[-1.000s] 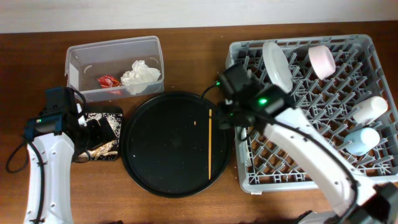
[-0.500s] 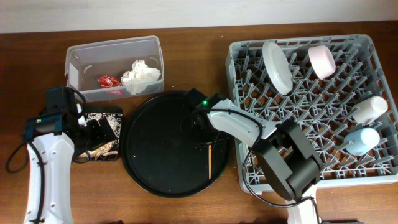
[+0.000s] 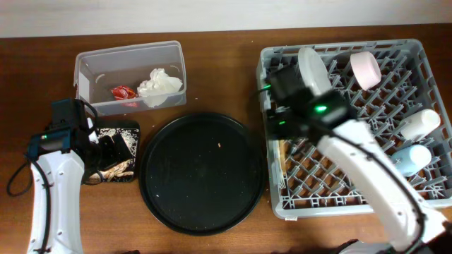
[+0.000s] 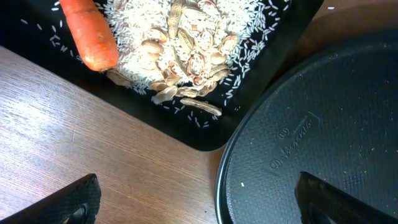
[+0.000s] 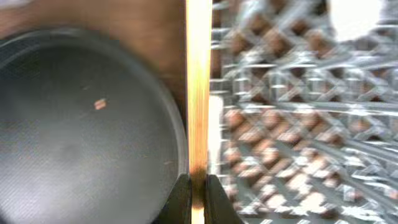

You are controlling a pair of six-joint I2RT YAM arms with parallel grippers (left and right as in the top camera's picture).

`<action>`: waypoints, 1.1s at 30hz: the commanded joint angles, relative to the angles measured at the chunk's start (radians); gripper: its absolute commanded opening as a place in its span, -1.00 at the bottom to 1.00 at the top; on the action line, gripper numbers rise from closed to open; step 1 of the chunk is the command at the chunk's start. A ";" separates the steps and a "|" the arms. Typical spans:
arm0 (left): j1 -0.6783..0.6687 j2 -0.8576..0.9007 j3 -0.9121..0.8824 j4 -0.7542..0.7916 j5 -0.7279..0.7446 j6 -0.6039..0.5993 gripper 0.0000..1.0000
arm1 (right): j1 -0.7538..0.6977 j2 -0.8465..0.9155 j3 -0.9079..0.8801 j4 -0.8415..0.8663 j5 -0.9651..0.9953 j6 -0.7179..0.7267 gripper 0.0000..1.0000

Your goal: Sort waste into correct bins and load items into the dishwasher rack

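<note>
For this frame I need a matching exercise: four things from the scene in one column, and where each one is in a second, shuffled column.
Things:
1. small red wrapper
2. orange carrot piece
3. thin wooden chopstick
4. pale round plate

Places:
A. pinched in the right gripper
B. standing on edge in the large grey plastic dishwasher rack
C. inside the clear rectangular plastic tub
D. on the shallow black rectangular tray

Pairs: 1-C, 2-D, 3-A, 4-B.
</note>
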 commanded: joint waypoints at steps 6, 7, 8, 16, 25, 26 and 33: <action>0.003 -0.010 0.008 0.000 0.004 -0.010 0.99 | -0.086 0.043 -0.357 0.222 -0.092 -0.112 -0.91; 0.003 -0.010 0.008 -0.001 0.004 -0.010 0.99 | -0.086 0.043 -0.361 0.241 -0.092 -0.112 -0.89; 0.003 -0.010 0.008 -0.002 0.004 -0.010 0.99 | -0.086 0.042 -0.361 0.255 -0.089 -0.112 -0.45; -0.371 -0.010 0.008 0.184 0.139 0.259 0.99 | -0.307 -0.066 -0.098 0.143 -0.319 -0.328 0.88; -0.309 -0.625 -0.235 0.224 0.099 0.207 0.99 | -0.505 -0.762 -0.587 0.322 -0.306 -0.426 0.97; -0.309 -0.770 -0.292 0.229 0.079 0.188 0.99 | -0.505 -0.875 -0.643 0.318 -0.268 -0.426 0.97; -0.309 -1.079 -0.314 0.201 0.079 0.188 0.99 | -0.505 -1.136 -0.714 0.257 -0.267 -0.426 0.97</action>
